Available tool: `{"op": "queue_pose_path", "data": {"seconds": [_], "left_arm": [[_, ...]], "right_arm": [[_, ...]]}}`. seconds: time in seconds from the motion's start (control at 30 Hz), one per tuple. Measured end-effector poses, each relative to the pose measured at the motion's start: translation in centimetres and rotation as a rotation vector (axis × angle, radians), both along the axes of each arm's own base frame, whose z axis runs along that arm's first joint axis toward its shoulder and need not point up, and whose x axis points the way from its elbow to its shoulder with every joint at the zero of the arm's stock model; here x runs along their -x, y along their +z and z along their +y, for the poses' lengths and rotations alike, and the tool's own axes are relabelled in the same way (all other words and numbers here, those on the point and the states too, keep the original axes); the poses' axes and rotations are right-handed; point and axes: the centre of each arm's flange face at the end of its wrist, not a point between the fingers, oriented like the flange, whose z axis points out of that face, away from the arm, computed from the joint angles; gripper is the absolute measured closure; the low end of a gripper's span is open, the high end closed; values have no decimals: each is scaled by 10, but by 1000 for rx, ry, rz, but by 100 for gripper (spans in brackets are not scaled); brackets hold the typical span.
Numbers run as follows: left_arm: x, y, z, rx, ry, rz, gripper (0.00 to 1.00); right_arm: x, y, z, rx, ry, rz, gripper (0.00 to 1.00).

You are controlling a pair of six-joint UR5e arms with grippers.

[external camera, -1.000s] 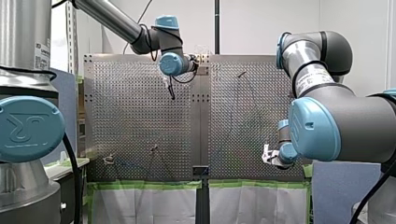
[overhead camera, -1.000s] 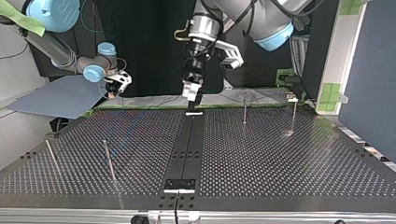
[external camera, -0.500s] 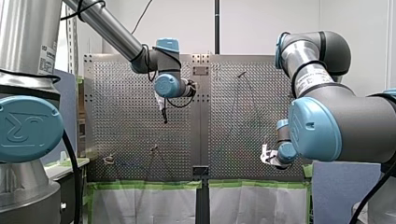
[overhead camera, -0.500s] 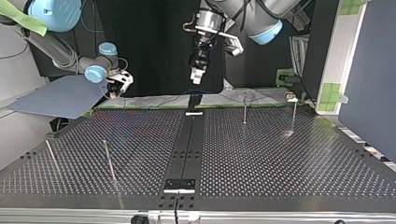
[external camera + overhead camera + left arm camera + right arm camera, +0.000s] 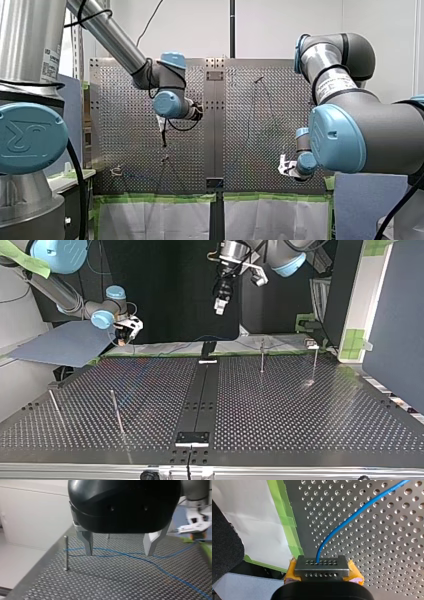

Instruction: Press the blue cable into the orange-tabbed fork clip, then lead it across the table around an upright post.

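Observation:
The blue cable [image 5: 352, 516] runs across the perforated table and ends between the yellow pads of my right gripper [image 5: 322, 562], which is shut on it near the table's edge [image 5: 284, 167]. My left gripper [image 5: 119, 552] hangs open and holds nothing; its metal fingers [image 5: 88, 545] stand above a stretch of the blue cable [image 5: 172, 575] on the plate. In the top view my left gripper [image 5: 218, 307] is well above the table. A small clip [image 5: 312, 344] sits at the far right corner of the top view. An upright post [image 5: 65, 552] stands beside my left gripper.
Thin upright posts stand on the table: two [image 5: 261, 355] [image 5: 315, 362] at the top view's far right and two [image 5: 116, 410] [image 5: 54, 407] at its near left. A black strip [image 5: 200, 400] runs down the table's middle. Green tape [image 5: 289, 532] lines the edge.
My left arm has swung toward the front view's left and downward, and in the top view its gripper has drawn back toward the far side. My right arm has stayed put.

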Motion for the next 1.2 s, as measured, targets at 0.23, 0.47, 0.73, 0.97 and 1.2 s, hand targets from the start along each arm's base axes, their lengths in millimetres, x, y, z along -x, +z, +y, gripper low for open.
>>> {"op": "queue_pose_path", "data": {"seconds": [0.23,0.47,0.73,0.97,1.2], "left_arm": [[16,-22,14,-39,1,44,0],[19,-26,17,-46,1,52,0],[19,-26,17,-46,1,52,0],[19,-26,17,-46,1,52,0],[19,-26,17,-46,1,52,0]], "right_arm": [[-1,0,0,1,1,2,100],[-1,0,0,1,1,3,100],[-1,0,0,1,1,3,100],[-1,0,0,1,1,3,100],[-1,0,0,1,1,3,100]]}}
